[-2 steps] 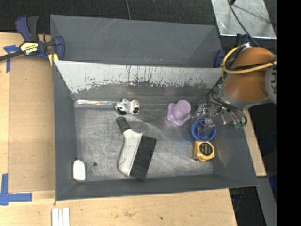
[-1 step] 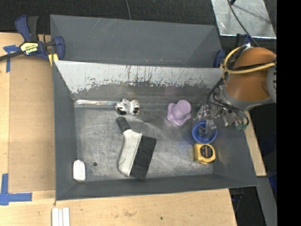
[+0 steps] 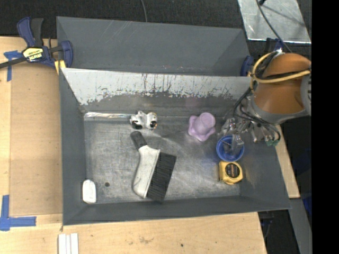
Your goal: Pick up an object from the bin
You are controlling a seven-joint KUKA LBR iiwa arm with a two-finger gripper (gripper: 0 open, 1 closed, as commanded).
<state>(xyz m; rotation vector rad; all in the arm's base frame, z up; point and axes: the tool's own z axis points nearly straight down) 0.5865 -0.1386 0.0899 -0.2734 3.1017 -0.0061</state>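
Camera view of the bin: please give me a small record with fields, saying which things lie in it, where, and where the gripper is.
bin: grey metal
gripper: right side, over the blue round thing
blue round thing: right part of the floor
yellow tape measure: just below it in the view
lilac lump: left of the gripper
brush: middle, white handle, black bristles
small white and black thing: near the back wall
white oblong thing: front left corner
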